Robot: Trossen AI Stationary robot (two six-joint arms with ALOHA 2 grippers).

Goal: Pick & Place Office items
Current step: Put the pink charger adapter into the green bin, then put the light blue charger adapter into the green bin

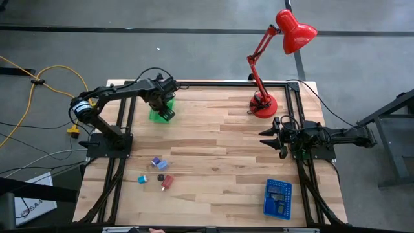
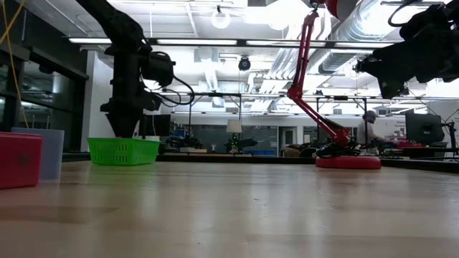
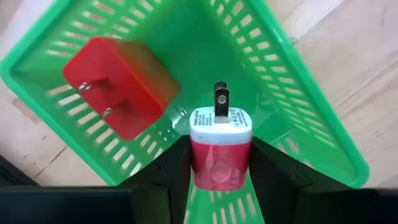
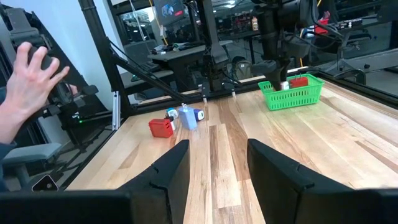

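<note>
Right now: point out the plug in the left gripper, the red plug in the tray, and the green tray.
held plug (image 3: 220, 152), left wrist view, red body.
red plug (image 3: 121, 84), left wrist view, pronged face.
green tray (image 3: 311, 118), left wrist view, side wall.

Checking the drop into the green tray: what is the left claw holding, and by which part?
The left claw holds a red-and-white plug adapter by its red body sides, prongs pointing away, over the green tray. The right claw holds nothing.
</note>
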